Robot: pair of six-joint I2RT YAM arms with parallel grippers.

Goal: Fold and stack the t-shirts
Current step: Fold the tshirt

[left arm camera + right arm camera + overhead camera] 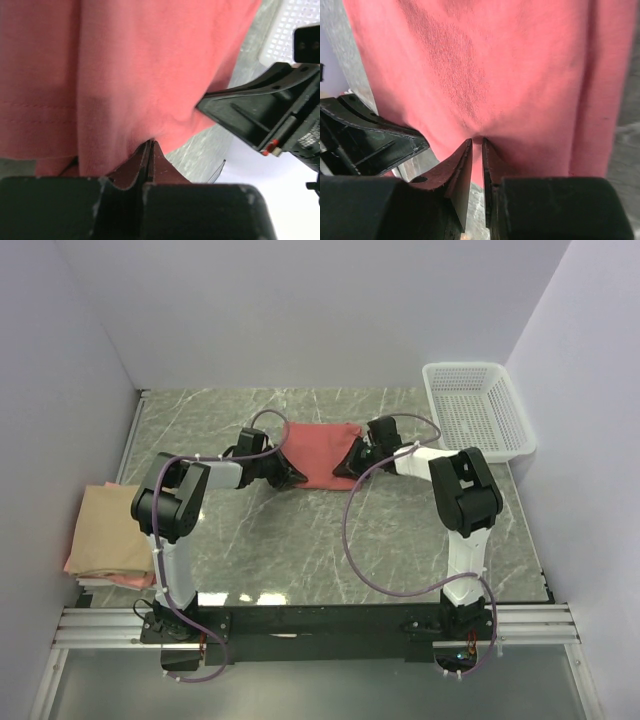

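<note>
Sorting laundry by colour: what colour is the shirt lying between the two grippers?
Plain salmon-red t-shirt, clearest in the right wrist view.

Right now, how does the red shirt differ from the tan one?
Colour: the red shirt is salmon, the tan shirt beige. Place: red lies centrally on the table; tan sits at the left edge atop a pink shirt. State: red is pinched by the left end effector and right end effector; tan is untouched. Both are plain soft cloth.

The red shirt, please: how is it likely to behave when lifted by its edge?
Probably floppy: the red shirt puckers where the left gripper and right gripper pinch it, so it would likely sag between them. Seemingly light: the knit looks thin.
</note>
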